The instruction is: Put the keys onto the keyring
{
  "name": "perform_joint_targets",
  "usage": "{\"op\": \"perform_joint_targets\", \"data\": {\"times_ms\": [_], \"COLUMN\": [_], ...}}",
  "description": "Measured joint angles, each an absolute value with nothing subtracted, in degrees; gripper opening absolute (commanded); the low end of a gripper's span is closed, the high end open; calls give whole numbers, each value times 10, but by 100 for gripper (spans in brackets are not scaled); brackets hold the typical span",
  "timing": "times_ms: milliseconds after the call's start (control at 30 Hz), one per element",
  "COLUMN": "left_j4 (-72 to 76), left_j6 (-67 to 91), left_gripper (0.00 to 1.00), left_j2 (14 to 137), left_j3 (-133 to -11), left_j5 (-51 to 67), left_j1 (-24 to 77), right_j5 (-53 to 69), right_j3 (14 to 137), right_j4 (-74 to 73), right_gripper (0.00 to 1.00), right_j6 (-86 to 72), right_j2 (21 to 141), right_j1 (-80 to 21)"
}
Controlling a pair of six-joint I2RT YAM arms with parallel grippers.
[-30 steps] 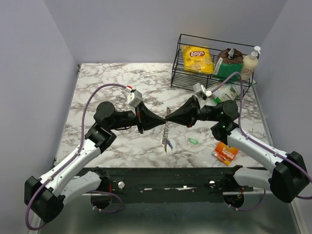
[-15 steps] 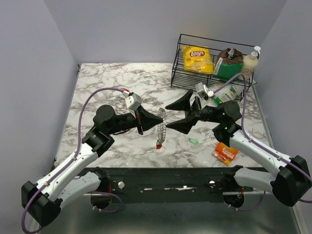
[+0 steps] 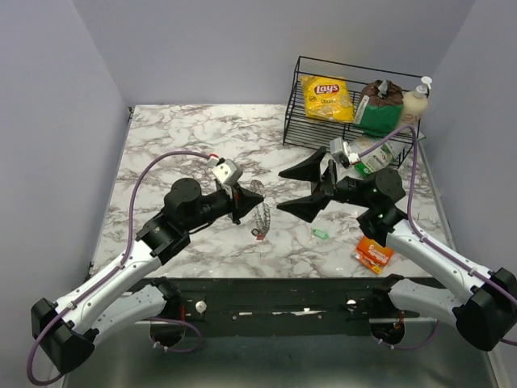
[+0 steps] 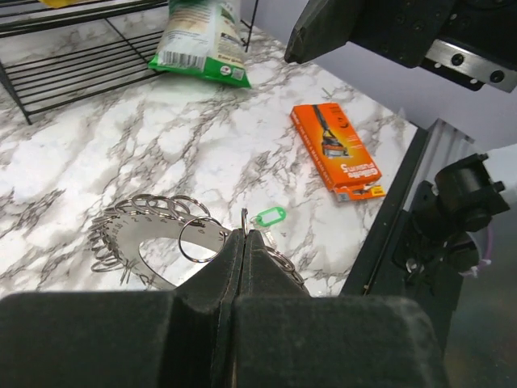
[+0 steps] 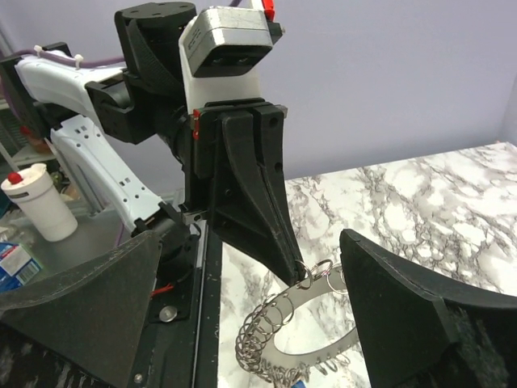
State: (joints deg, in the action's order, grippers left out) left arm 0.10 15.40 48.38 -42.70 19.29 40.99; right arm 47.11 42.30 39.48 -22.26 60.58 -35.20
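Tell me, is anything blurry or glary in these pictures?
Top view: even light, all sharp. Left wrist: left fingers dark and soft, keyring crisp with small glints. Right wrist: right fingers blurred up close, left gripper sharp.

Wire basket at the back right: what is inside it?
A yellow chip bag, a brown and green packet and a pump bottle at its right end. Whatever lies behind them is covered.

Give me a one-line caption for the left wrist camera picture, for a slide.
Left gripper pinches the keyring; green key and orange packet lie on the table beyond.
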Motion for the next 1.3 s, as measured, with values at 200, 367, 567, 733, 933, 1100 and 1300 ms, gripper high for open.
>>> {"op": "perform_joint_targets", "data": {"times_ms": [200, 367, 567, 733, 933, 1100, 1300], "left_j4": [-39, -55, -45, -46, -54, -72, -80], "left_j6": [100, 28, -58, -126, -195, -291, -341], "left_gripper": [0, 0, 0, 0, 0, 0, 0], "left_j2": [477, 442, 379, 345, 324, 298, 277], "left_j3": [-429, -426, -396, -366, -353, -338, -329], "left_j5": [126, 105, 109, 143, 200, 274, 321], "left_j1": [439, 459, 467, 467, 468, 469, 469], "right_j5": [466, 463, 462, 462, 462, 462, 462], "right_j3": [423, 423, 426, 429, 431, 431, 431], "right_j4": [379, 367, 354, 343, 336, 333, 333], "right_gripper": [100, 100, 100, 100, 100, 100, 100], "right_j6": [-212, -208, -204, -199, -196, -194, -193], "right_j2": [606, 608, 616, 620, 624, 624, 624], "right_j1": [-352, -352, -352, -352, -352, -352, -352]}}
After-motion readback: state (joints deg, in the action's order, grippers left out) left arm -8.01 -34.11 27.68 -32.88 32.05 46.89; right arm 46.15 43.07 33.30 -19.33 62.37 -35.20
